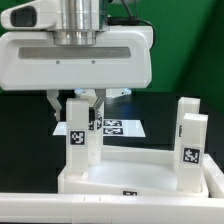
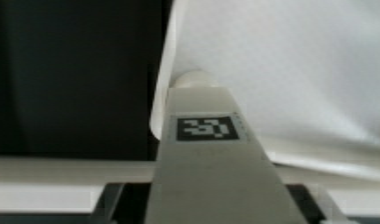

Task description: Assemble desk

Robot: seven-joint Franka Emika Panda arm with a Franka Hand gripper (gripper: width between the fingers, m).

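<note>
Just behind the white rail nearest to me in the exterior view sits the tabletop (image 1: 140,170), a white rimmed tray lying on the dark table (image 1: 20,130). From it rise white legs: one (image 1: 190,140) stands upright on the exterior view's right, tag facing me, and another (image 1: 78,135) stands at the left corner, also tagged. I see my gripper (image 1: 78,100) coming down from above, its fingers (image 1: 60,103) clamped on the top of that left leg. The wrist view confirms it: the leg (image 2: 208,150) fills the middle, tag showing. Behind the desk, the marker board (image 1: 118,126) lies flat.
</note>
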